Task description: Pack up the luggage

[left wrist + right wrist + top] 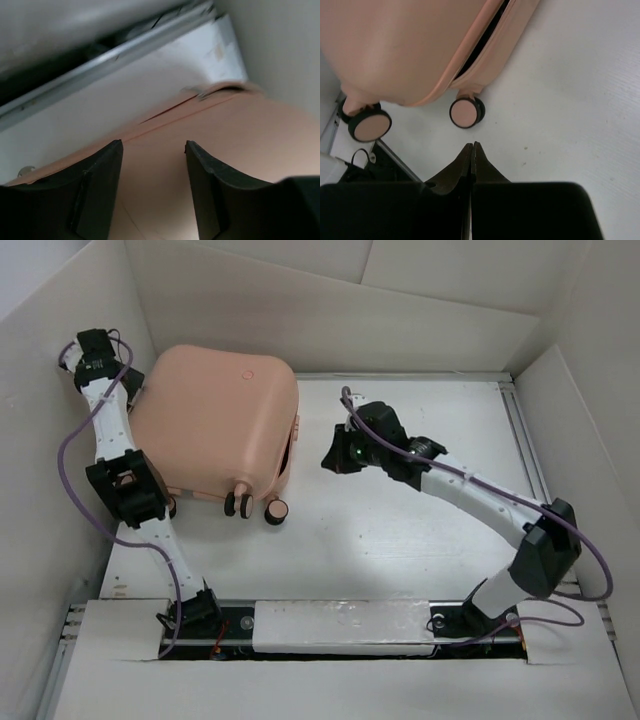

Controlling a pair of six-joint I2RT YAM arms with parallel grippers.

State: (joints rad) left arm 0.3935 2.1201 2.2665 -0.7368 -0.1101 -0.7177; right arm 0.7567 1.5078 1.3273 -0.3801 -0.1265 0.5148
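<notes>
1. Two arms flank the case. Farthest left, the left gripper (154, 150) hangs at the far-left corner of the luggage (215, 415), its fingers spread apart with nothing between them. Peach shell fills the lower part of its wrist view, and whether a finger touches the shell cannot be told.
2. The luggage lies flat on the left half of the table (420, 540), lid down on top. Its long axis runs roughly near to far, and its wheels (240, 502) point toward the arm bases.
3. Along its right edge the two shells do not meet. A dark gap shows at the seam (480, 45) above the near wheel, so the case looks unclosed.
4. To the right, just off that edge, the right gripper (472, 146) is clenched on nothing. Its fingertips are pressed together and aimed at the near-right corner.
5. Judged from this, the luggage lies to the left of the right claw with the open seam facing it. The right arm seems better placed to reach the gap, and the left to press the lid.
</notes>
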